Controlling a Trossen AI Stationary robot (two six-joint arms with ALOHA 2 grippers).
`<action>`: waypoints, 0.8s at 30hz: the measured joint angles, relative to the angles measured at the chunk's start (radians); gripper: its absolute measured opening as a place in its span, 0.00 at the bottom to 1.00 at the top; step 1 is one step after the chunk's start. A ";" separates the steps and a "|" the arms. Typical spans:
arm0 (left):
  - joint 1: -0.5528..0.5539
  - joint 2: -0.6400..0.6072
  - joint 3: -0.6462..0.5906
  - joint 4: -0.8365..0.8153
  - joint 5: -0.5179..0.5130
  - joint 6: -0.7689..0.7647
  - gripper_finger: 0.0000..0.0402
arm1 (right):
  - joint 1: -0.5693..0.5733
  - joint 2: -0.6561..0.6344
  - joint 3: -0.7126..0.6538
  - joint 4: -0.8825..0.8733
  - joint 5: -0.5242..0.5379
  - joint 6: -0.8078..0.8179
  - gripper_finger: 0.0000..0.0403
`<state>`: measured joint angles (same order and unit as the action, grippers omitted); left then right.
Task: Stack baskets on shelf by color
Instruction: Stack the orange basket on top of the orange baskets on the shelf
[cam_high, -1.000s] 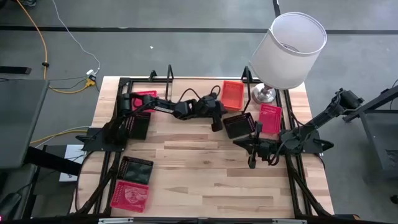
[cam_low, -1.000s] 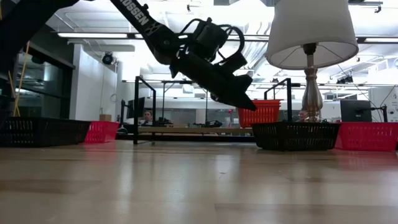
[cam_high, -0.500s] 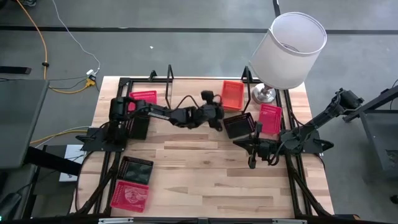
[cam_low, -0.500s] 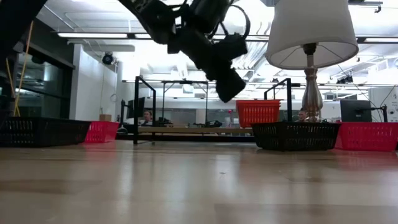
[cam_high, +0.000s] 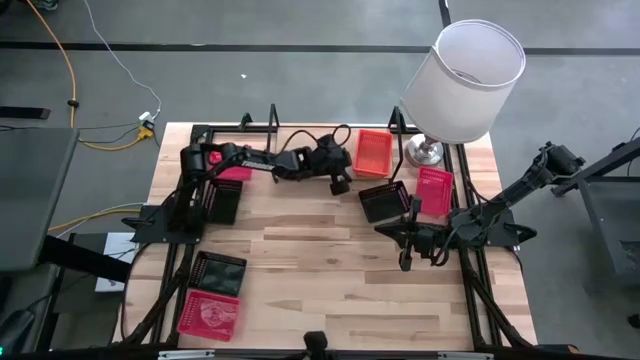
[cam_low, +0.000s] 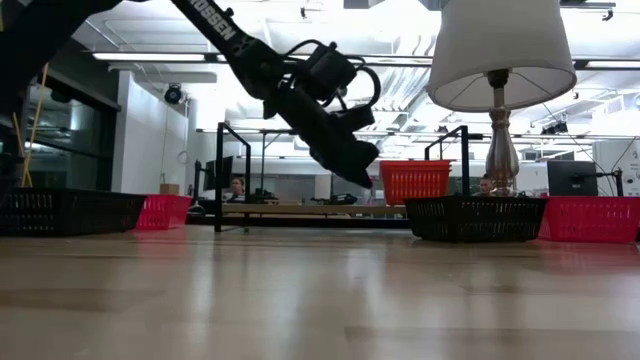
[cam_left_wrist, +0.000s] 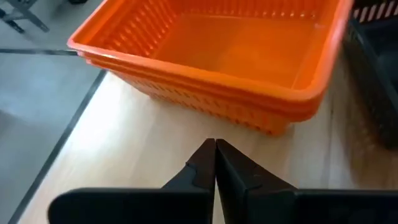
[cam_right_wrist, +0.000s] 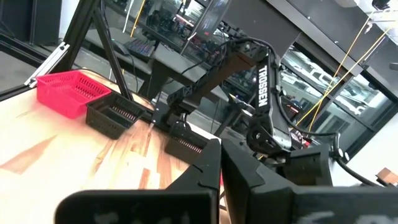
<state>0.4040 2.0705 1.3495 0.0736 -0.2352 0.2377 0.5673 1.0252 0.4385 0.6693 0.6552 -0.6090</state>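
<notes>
A stack of orange baskets rests by its bottom at the far right end of the shelf. My left gripper hangs shut and empty above the tabletop, just short of the orange stack's left side, pointing slantwise down at it. A black basket and a red basket sit to the right of it. My right gripper waits shut and empty at the right, in front of the black basket.
A white-shaded lamp stands at the far right corner. At the left lie a red basket and a black basket, and at the near left another black and another red. Bare wood spans the middle.
My left gripper has swung from beside the black basket toward the table's far edge and to the left. It rose and tipped steeper on the way, then came down again, staying shut. No basket has moved.
</notes>
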 joint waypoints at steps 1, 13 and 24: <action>-0.005 0.000 0.000 0.001 0.000 0.000 0.00 | 0.000 0.000 0.000 0.000 0.000 0.000 0.00; -0.073 0.001 0.000 0.040 -0.008 0.027 0.00 | 0.000 0.000 0.000 0.000 0.000 -0.001 0.00; -0.099 0.002 0.000 0.057 0.013 0.027 0.00 | 0.000 0.000 0.000 0.000 0.000 -0.001 0.00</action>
<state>0.3046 2.0720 1.3495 0.1306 -0.2219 0.2649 0.5671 1.0252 0.4385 0.6693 0.6552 -0.6098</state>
